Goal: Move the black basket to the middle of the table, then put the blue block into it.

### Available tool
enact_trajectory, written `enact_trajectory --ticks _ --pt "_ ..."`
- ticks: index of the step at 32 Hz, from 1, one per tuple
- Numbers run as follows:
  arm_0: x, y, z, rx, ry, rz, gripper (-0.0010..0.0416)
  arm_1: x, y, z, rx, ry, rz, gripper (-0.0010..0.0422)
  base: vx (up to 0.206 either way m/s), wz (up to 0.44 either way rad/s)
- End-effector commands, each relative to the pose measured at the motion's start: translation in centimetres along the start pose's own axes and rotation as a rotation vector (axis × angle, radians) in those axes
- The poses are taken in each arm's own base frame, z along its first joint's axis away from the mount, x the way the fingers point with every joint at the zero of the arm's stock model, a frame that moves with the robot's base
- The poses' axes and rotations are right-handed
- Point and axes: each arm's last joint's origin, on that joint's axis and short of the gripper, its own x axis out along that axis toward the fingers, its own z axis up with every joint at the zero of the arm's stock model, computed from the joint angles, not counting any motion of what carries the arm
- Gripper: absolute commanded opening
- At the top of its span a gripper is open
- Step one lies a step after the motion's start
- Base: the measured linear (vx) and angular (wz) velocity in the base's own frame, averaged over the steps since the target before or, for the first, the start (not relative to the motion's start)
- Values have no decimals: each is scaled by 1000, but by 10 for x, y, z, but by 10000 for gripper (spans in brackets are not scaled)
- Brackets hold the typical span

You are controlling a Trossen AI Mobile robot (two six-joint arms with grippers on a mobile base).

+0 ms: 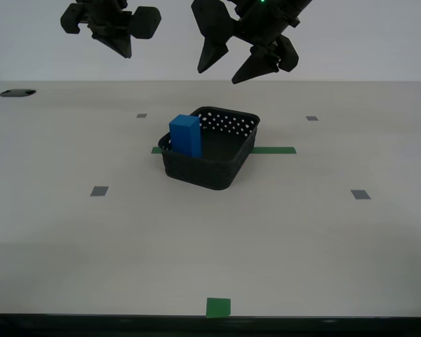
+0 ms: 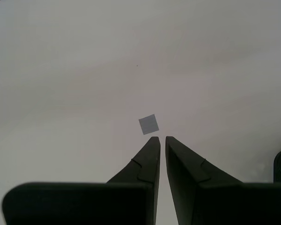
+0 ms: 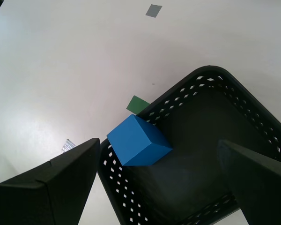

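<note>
Item: block [image 1: 185,135]. Bright blue, taller than wide. You find it standing upright inside the basket [image 1: 217,166], long axis vertical, tucked into the corner toward the exterior view's left and touching or nearly touching the perforated wall there. Its top rises above the rim.

Item: basket. Black, square, rounded corners. You see it resting on the tabletop [image 1: 281,239] about midway across, sitting over the green tape strip [image 1: 275,150], which shows on both sides of it. It sits turned slightly askew to the tabletop's edge.

Item: first gripper [image 1: 237,67]. Raised clear of the basket, jaws spread wide and empty. In the first wrist view the block [image 3: 138,142] and the basket's interior [image 3: 196,154] lie beyond and between the two jaws, so this arm is the nearer one; the block lies off to one side, along its slant.

Item: second gripper [image 2: 160,138]. Jaws pressed nearly together, only a thin gap between the tips, holding nothing. It hangs high at the exterior view's left [image 1: 119,43], well apart from the basket, over bare tabletop with one grey square [image 2: 149,124] just beyond its tips.

Assessment: you can judge both parts of the task as met, block in basket and basket central. What remains is likely only to take the arms away; any lift should go straight up to stay clear of the block's top.
</note>
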Motion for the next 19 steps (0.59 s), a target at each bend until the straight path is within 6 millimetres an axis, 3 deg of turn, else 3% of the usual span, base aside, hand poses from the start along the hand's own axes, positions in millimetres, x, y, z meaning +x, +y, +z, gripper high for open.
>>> enact_trajectory --ticks 1,19 --pt "0 0 0 0 1 0 348 0 0 0 4 0 -2 13 0 0" --pt "0 0 0 0 1 0 348 0 0 0 4 0 -2 13 0 0"
